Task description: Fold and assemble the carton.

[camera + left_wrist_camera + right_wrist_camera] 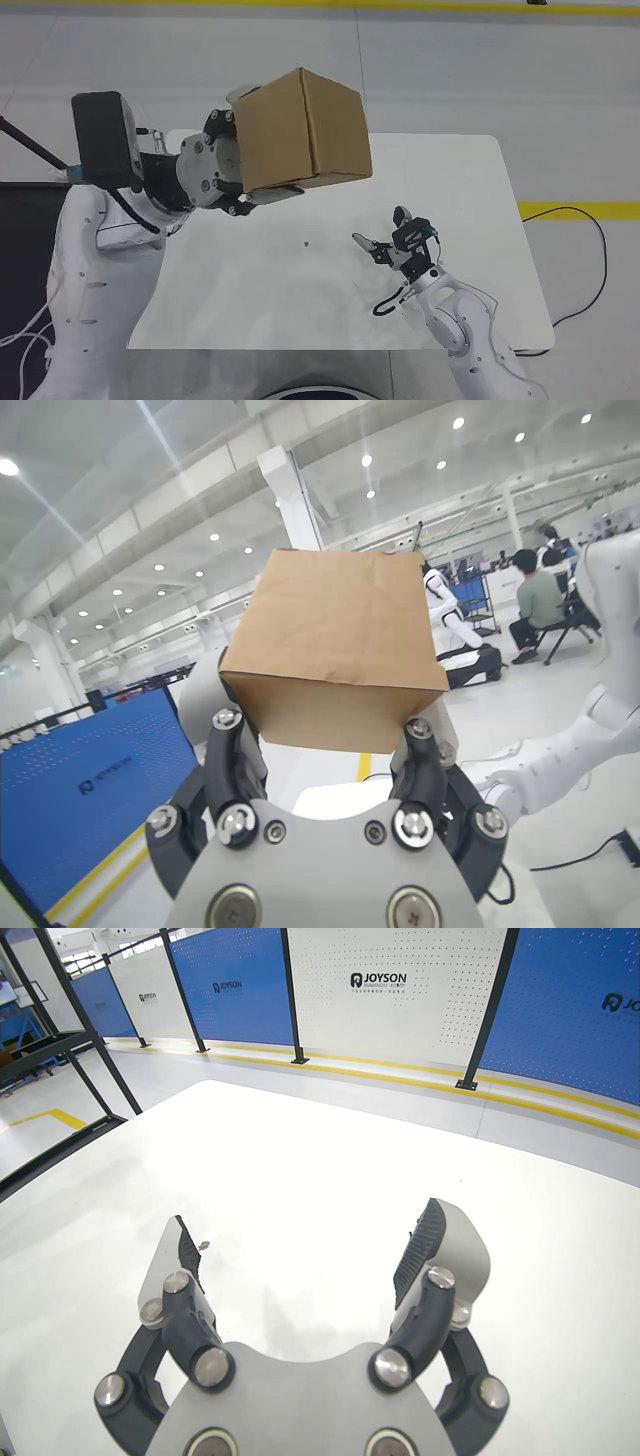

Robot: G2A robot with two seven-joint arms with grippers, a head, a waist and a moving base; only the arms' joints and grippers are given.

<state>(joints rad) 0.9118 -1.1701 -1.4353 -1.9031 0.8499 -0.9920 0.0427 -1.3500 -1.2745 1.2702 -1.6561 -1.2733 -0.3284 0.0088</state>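
Top view: the left claw is clenched on one end of the closed brown carton, holding it tilted in the air above the bench. The right claw, spread wide and holding nothing, hovers low over the bench.

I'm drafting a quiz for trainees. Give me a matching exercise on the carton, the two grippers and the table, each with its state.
1 carton
2 left gripper
3 right gripper
4 table

a open, holding nothing
b brown, held up above the table
c white, flat
d closed on the carton

Pairs: 1-b; 2-d; 3-a; 4-c
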